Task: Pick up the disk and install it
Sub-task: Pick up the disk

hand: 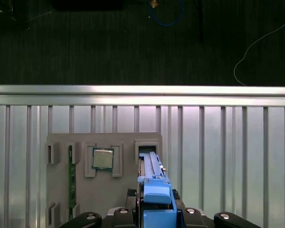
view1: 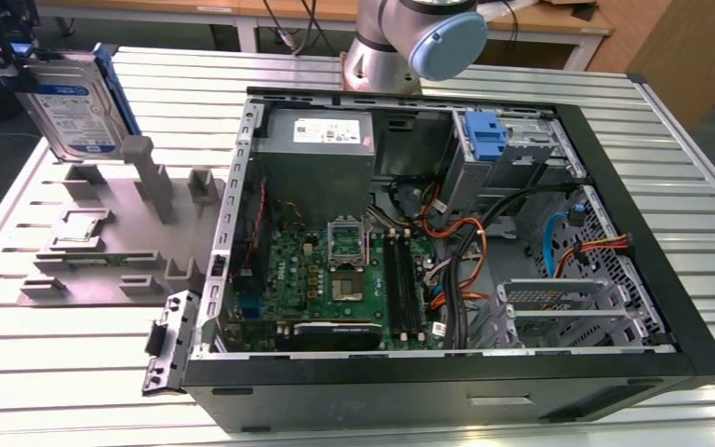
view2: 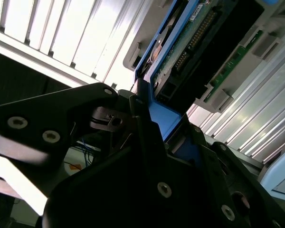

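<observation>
A: Entry one, disk (view1: 74,104). Location?

B: In the air above the counter (view1: 60,354), at the exterior view's far left. It stands on edge with its label facing out. It hangs just over the grey holder (hand: 118,194), apparently lifted clear of its slot (hand: 145,146), and is well apart from the computer case (view1: 457,382).

A: Jaws?

B: Closed on the disk, clamping its upper end across the blue rail (hand: 156,199). In the second wrist view, black metal sits against that rail on either side.

A: Hazards, itemised.

B: One, slip. The hold is on one end, on smooth plastic, and most of the weight hangs below, so a quick swing could tilt or drop the disk.
Two, knock. The holder's tall post (view1: 146,166) is just beside the disk's lower corner, and a sideways move made too low could catch it.
Three, snag. Orange and black cables (view1: 464,247) lie loose in the case between the green board (view1: 332,279) and the metal cage (view1: 569,312). They could foul the rails or block the way in.
Four, jam. A disk sitting crooked in the grip would likely bind at the bay mouth rather than slide home.

A: Other stock on the holder?

B: One square chip (hand: 103,158) and one thin green strip (hand: 71,178). Both are near the slot, and neither touches the disk.
</observation>
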`<control>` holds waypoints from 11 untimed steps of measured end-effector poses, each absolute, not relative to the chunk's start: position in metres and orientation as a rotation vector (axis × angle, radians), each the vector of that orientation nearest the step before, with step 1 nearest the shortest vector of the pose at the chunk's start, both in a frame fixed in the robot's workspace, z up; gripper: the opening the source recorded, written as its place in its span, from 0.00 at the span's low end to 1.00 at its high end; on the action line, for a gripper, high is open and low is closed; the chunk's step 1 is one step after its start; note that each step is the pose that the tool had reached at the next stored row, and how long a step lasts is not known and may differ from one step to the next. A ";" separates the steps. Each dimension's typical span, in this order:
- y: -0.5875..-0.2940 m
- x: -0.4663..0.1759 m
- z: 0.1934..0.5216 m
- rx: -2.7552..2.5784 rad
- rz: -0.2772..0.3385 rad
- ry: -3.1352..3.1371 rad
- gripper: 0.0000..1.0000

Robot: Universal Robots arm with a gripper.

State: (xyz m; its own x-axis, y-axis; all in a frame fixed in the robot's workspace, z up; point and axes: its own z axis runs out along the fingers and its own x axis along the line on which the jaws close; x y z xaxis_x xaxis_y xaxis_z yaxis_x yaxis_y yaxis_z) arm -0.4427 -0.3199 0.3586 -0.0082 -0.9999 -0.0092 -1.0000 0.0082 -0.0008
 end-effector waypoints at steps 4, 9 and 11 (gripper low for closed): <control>-0.320 -0.443 0.360 -2.207 0.009 2.225 0.37; -0.320 -0.443 0.362 -2.207 0.009 2.225 0.37; -0.320 -0.443 0.362 -2.207 0.009 2.225 0.37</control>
